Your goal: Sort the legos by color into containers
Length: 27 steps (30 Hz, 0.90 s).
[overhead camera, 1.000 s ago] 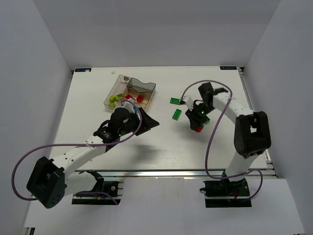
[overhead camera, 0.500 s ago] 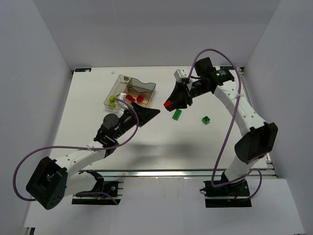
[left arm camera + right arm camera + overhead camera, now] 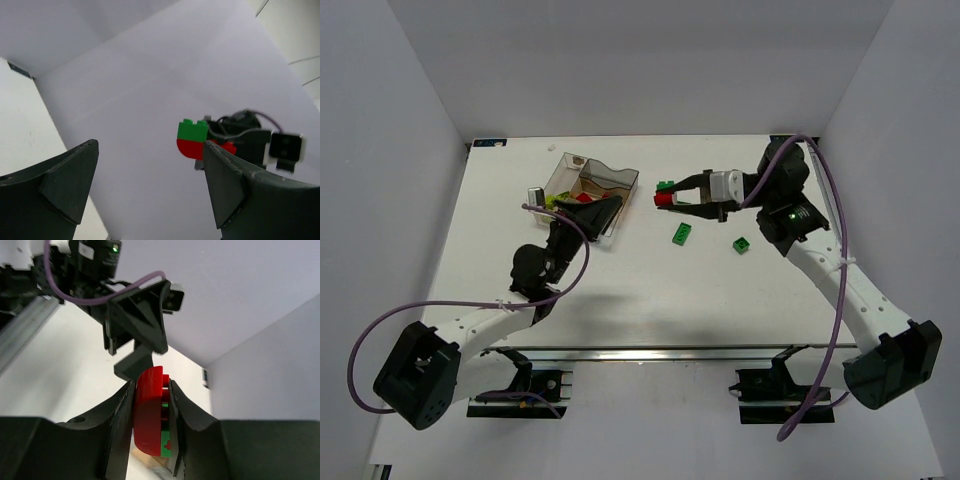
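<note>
Red lego (image 3: 147, 415), green one (image 3: 192, 131) seemingly attached, clamped between right gripper (image 3: 150, 390) jaws, left gripper (image 3: 150, 147) wide, empty

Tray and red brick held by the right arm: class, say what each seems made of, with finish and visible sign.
Tray: clear, brownish-tinted plastic, apparently rigid; bricks inside show through its walls. Red brick, clamped between the right arm's fingers: probably moulded plastic, smooth with a faint sheen, even colour, with a green piece attached.
</note>
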Tool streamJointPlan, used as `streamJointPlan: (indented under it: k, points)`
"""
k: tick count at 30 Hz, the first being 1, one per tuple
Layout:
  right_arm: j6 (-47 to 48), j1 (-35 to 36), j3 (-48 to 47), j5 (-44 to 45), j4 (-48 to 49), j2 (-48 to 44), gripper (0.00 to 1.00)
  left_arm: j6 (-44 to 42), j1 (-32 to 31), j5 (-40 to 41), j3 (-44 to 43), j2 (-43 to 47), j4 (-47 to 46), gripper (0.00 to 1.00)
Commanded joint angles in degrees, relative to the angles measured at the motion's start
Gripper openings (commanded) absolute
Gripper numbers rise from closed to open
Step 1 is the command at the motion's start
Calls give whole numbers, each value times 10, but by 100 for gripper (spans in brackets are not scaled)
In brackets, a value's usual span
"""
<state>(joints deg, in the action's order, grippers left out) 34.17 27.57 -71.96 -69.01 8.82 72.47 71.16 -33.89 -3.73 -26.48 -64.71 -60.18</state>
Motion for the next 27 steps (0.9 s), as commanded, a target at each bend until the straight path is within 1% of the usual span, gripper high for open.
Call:
streamJointPlan:
  k: [1, 2, 4, 5, 6, 7, 8, 9, 11, 13, 15, 18, 19, 21, 22, 23, 25, 26, 27]
  points:
    - [79, 20, 37, 57, 39, -30, 0, 28, 13, 53, 2, 9, -65, 95]
    - [154, 29, 45, 62, 23, -43, 0, 28, 13, 38, -11, 4, -52, 95]
    - [241, 49, 50, 76, -33, -51, 0, 28, 19, -3, -41, -14, -28, 95]
    - [283, 51, 46, 82, -86, -53, 0, 28, 19, -16, -72, -17, 0, 95]
    - [350, 54, 44, 85, -126, -54, 0, 26, 19, -34, -84, -21, 15, 95]
    - [381, 61, 41, 92, -149, -55, 0, 23, 24, -40, -96, -24, 33, 96]
    - [413, 64, 39, 94, -195, -57, 0, 19, 24, -44, -107, -21, 66, 96]
    - [478, 66, 38, 98, -215, -58, 0, 8, 24, -53, -124, -19, 87, 96]
    - [529, 74, 42, 106, -265, -64, 0, -27, 30, -64, -142, -12, 149, 96]
    - [584, 79, 46, 108, -289, -67, 0, -59, 35, -89, -157, -11, 171, 97]
    - [612, 81, 53, 107, -309, -72, 0, -84, 40, -133, -163, -15, 179, 97]
    - [619, 84, 60, 100, -306, -74, 0, -123, 45, -192, -174, -22, 194, 96]
    - [620, 84, 62, 97, -304, -77, 0, -160, 45, -223, -183, -23, 206, 96]
    - [632, 86, 73, 96, -302, -80, 0, -214, 45, -240, -202, -24, 282, 96]
    - [647, 88, 78, 101, -309, -84, 0, -230, 45, -240, -231, -25, 318, 96]
    - [670, 91, 83, 107, -312, -86, 0, -243, 45, -233, -246, -25, 379, 96]
    - [693, 103, 97, 133, -331, -87, 0, -283, 45, -216, -282, -34, 446, 96]
    - [737, 105, 99, 142, -347, -85, 0, -294, 45, -196, -319, -37, 508, 96]
    - [757, 110, 97, 153, -367, -80, 0, -313, 45, -186, -338, -47, 542, 96]
